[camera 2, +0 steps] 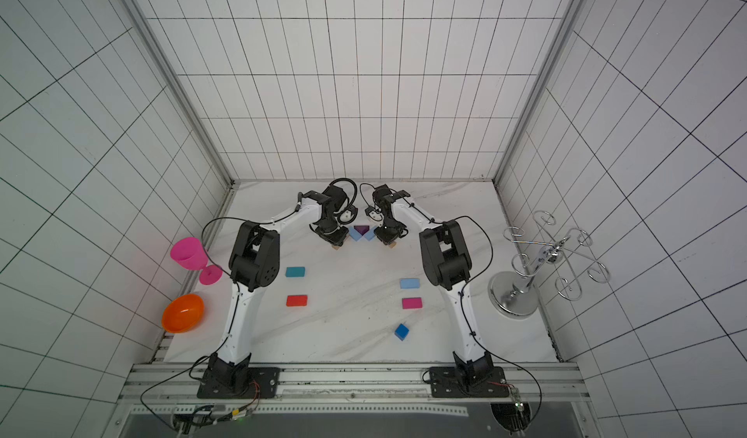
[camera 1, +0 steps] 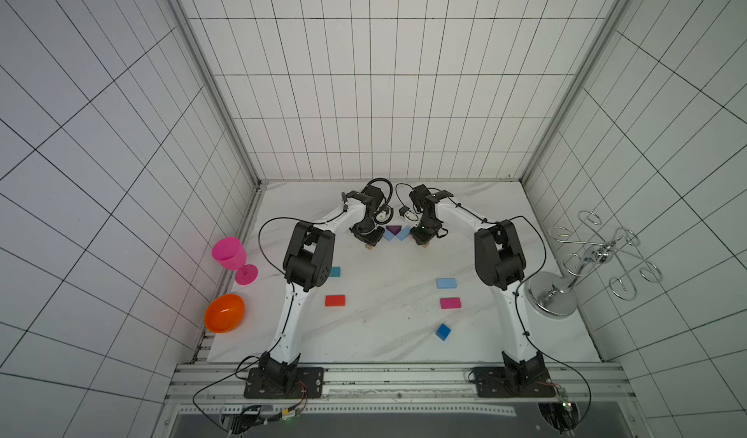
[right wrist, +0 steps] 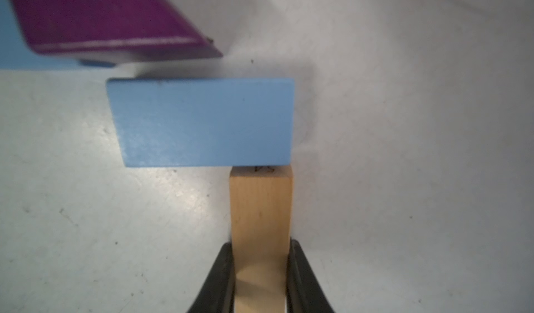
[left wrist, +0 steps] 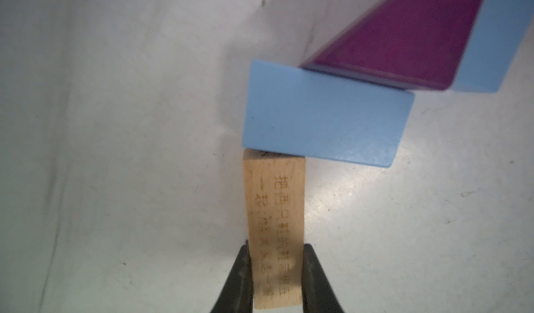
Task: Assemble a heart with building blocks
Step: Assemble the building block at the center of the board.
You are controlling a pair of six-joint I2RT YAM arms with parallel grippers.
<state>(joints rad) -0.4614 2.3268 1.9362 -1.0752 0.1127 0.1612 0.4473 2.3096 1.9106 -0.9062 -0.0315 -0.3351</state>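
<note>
Nearest us lay the blue cube [camera 1: 443, 331] on the counter [camera 1: 384, 347], then the magenta block [camera 1: 450, 303] and red block [camera 1: 335, 300], then the loose light blue block [camera 1: 446, 283] and teal block [camera 1: 334, 271]. Farther out, our left pincer [left wrist: 276, 248] gripped the left tan block [left wrist: 274, 210] and our right pincer [right wrist: 260, 245] the right tan block [right wrist: 260, 207], each touching 1 of the 2 light blue blocks [left wrist: 323, 115] flanking the purple triangle [left wrist: 404, 37].
</note>
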